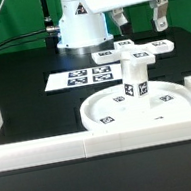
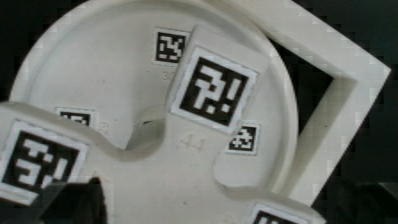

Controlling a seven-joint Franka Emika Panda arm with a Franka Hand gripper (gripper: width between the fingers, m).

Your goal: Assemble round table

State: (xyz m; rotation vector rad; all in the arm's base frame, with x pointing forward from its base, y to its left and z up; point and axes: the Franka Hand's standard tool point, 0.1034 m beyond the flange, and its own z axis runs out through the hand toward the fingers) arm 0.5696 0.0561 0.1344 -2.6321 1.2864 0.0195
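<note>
Round rimmed disc point(image 1: 141, 106): white, small black-and-white square tags on its face. Short thick cylinder point(image 1: 133, 77): white, same tag on its side. Cross-shaped piece point(image 1: 131, 49): white, tagged arms. Marker board point(image 1: 78, 78): white, black tag squares. Bench point(image 1: 23, 96): black. Border blocks point(image 1: 52, 148): plain white.

cylinder point(image 1: 133, 80) upright on disc point(image 1: 106, 110); cross piece point(image 1: 128, 50) atop; marker board point(image 1: 80, 78) behind.

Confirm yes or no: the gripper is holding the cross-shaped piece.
No. The gripper hangs above, clear of the cross-shaped piece atop the cylinder.
</note>
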